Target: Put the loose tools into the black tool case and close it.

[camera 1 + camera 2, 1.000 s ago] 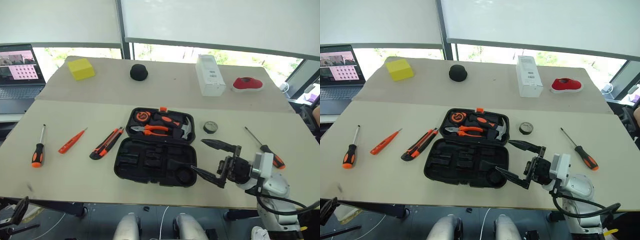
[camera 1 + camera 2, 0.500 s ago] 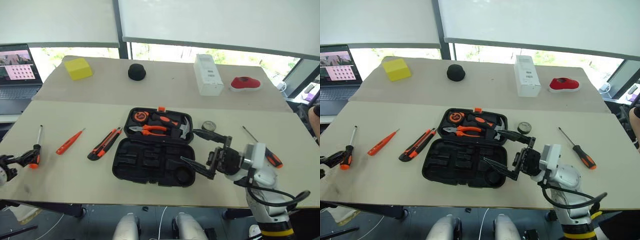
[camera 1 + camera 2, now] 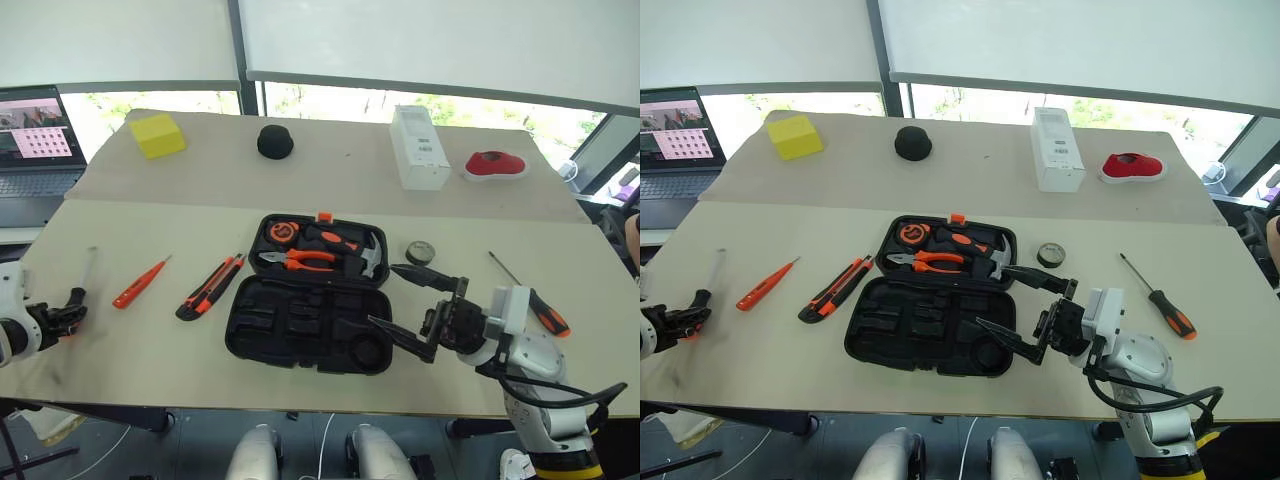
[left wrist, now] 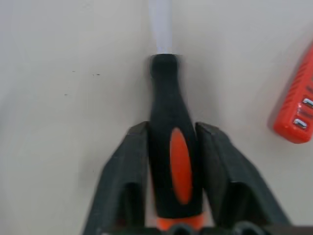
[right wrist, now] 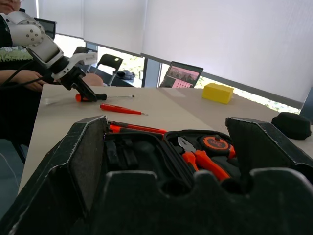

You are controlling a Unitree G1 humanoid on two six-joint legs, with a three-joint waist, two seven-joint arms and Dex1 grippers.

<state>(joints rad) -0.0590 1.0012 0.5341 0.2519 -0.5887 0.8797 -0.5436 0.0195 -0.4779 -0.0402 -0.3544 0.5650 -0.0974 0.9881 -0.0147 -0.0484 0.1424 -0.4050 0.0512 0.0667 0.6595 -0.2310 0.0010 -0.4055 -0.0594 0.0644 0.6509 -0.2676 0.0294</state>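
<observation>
Black tool case (image 3: 308,300): lies open on the bench (image 3: 150,350), lid half on the far side, tray half with empty moulded slots on the near side.
Lid contents: orange-handled pliers (image 3: 300,259), hammer (image 3: 368,256) and tape measure (image 3: 284,232) sit in the lid.
Left-hand screwdriver (image 4: 172,152): well to the left of the case at the bench's left edge, shaft pointing away from the robot; its black-and-orange handle sits between the two fingers of the left tool (image 4: 173,196).
Left tool: fingers (image 4: 128,171) drawn in against both sides of the handle, one on each side, so it is gripping the screwdriver, which lies on the bench.
Tester screwdriver (image 3: 140,284): all orange, left of the case, between the gripped screwdriver and the utility knife.
Utility knife (image 3: 211,287): just beside the case's left end, lying slantwise.
Tape roll (image 3: 420,252): just past the case's right end, on the far side of the right tool.
Right-hand screwdriver (image 3: 535,300): right of the case, beyond the right tool's wrist.
Right tool (image 3: 398,297): hovers at the case's right end with its fingers spread wide and nothing between them; one fingertip reaches over the tray corner.
Far bench: yellow block (image 3: 158,134), round black object (image 3: 276,141), white box (image 3: 418,148), red item (image 3: 497,164), all well behind the case.
</observation>
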